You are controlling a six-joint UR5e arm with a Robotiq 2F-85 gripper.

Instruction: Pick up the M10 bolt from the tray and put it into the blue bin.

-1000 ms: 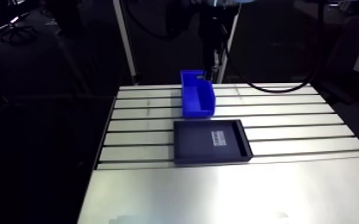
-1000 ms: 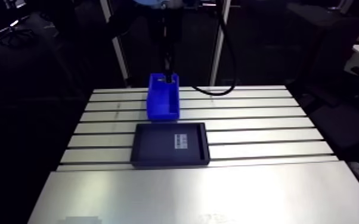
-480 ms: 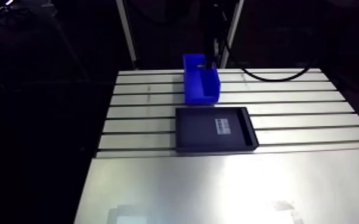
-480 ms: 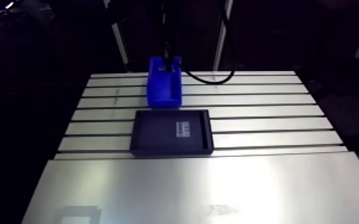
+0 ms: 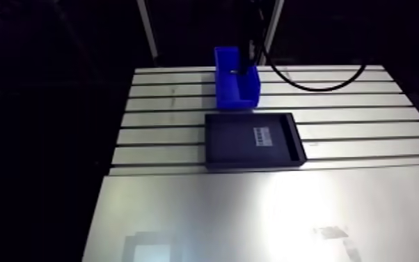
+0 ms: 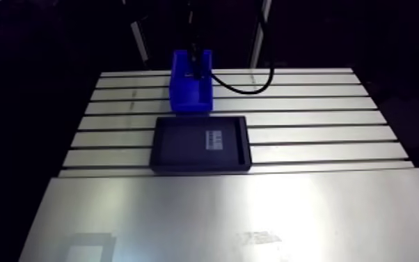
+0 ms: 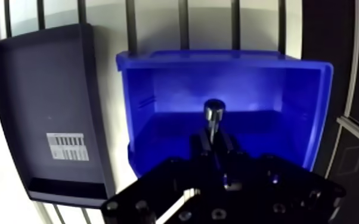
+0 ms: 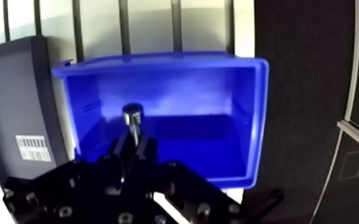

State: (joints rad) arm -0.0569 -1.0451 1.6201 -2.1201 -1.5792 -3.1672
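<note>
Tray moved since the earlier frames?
No. The tray still sits right next to the blue bin, over the same slots of the table; only the camera shifted.

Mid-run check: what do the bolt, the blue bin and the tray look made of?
Bolt: metal, probably steel; grey with a bright glint on its head. Blue bin: likely moulded plastic; uniform saturated colour, soft sheen. Tray: dark and matte, perhaps plastic; the look leaves it open.

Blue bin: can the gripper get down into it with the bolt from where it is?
Probably yes. The gripper, shut on the bolt, hangs over the blue bin, whose top is open; nothing shows inside it, and the tray lies off to one side.
</note>
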